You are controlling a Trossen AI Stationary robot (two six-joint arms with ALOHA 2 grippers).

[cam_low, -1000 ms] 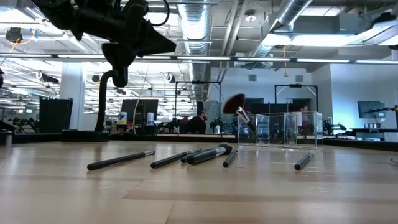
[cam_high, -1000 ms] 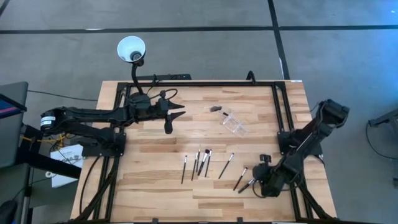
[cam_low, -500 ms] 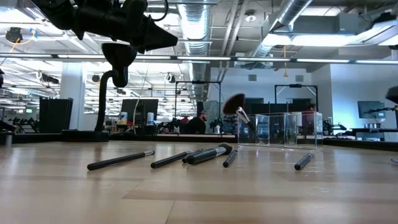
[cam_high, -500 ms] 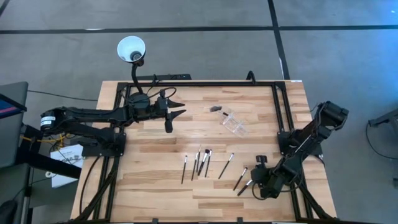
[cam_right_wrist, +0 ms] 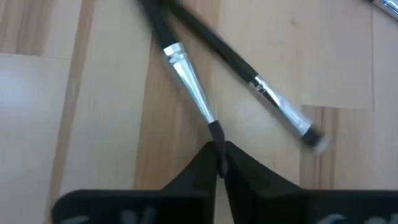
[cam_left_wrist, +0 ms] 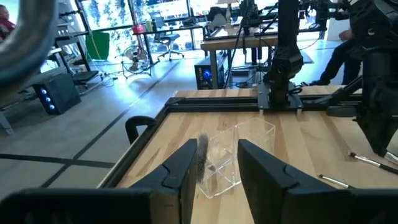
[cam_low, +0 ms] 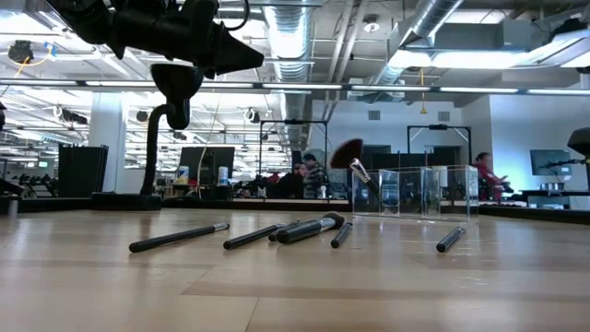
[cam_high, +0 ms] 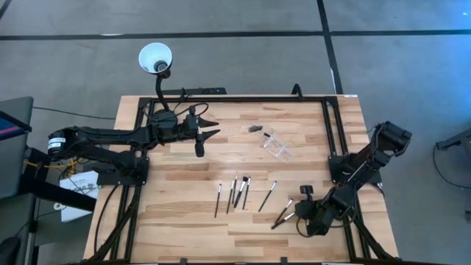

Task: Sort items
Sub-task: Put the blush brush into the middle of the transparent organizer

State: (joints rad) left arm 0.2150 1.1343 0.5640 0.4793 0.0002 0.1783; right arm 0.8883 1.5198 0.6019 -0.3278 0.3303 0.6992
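Note:
Several slim makeup brushes (cam_high: 239,192) lie flat on the wooden table near its front edge. Two more brushes (cam_high: 282,214) lie crossed to their right; my right gripper (cam_high: 294,216) is shut on one of them (cam_right_wrist: 186,81). The other crossed brush (cam_right_wrist: 261,87) lies beside it. A fan-shaped brush (cam_low: 348,155) leans in the small clear holder (cam_high: 277,145) at the back. My left gripper (cam_high: 211,132) hangs open above the table's far left part, pointing level at the holder (cam_left_wrist: 233,155). My right gripper pinches the brush's dark bristle tip (cam_right_wrist: 215,130) between its two fingertips (cam_right_wrist: 202,163). The fingers slant down at it from the table's right side, along the brush's line. The brush lies flat on the table, and its handle crosses the second brush's handle.
A black gooseneck lamp with a white shade (cam_high: 155,57) stands at the far left corner. A black frame rail (cam_high: 235,99) runs along the far edge and down both sides. People show in the room beyond the table.
My right gripper has shut on a brush's tip and has crept a little toward the table's left. The two brushes beside it have been swung round and pushed together, so that they now cross. The left arm has stayed where it was.

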